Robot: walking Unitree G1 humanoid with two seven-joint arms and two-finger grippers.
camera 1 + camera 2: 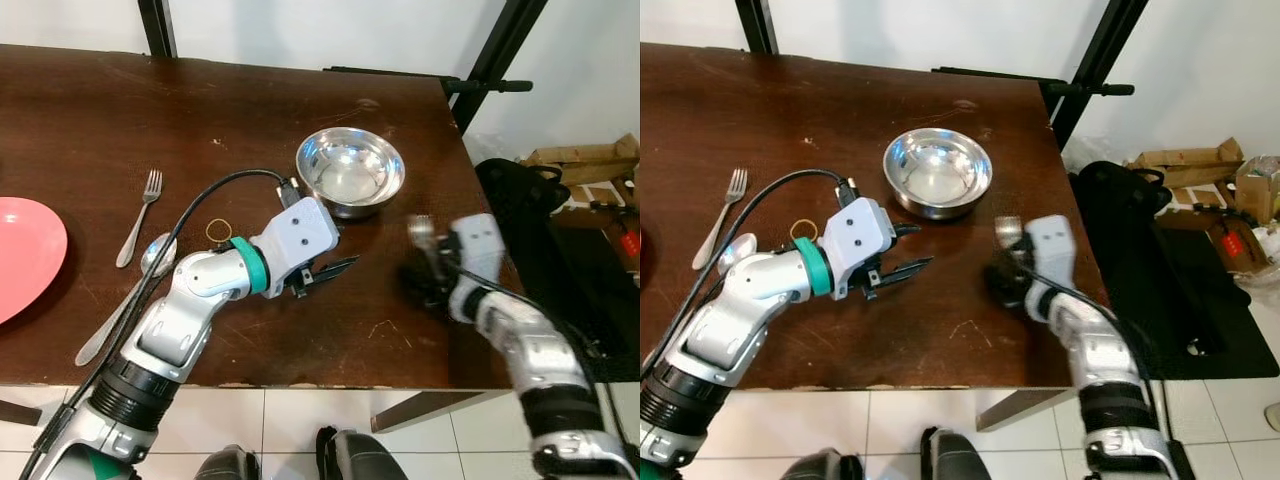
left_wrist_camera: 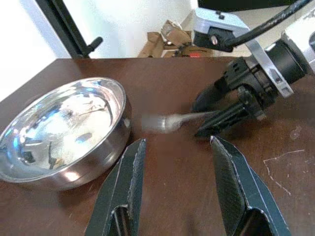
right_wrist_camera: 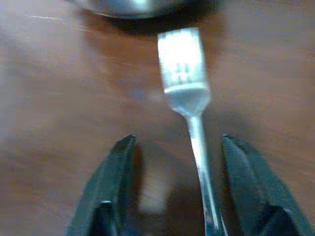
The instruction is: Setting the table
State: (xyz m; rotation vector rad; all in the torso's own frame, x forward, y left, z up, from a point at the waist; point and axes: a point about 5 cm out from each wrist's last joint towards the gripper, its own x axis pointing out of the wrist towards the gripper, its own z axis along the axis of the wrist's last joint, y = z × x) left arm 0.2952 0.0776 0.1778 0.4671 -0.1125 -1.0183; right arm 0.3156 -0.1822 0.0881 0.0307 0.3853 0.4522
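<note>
Right gripper [image 3: 174,187] — blurred, apparently spread — straddles fork [image 3: 184,78].

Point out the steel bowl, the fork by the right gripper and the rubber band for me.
steel bowl [image 1: 350,170]: left eye view, inner floor of the bowl.
fork [image 3: 183,66]: right wrist view, on the tines.
rubber band [image 1: 218,231]: left eye view, on the yellow loop lying on the table.

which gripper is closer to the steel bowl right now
Left. The left gripper hovers just in front of the steel bowl; the right gripper, open around a fork, sits farther off, beside it.
</note>
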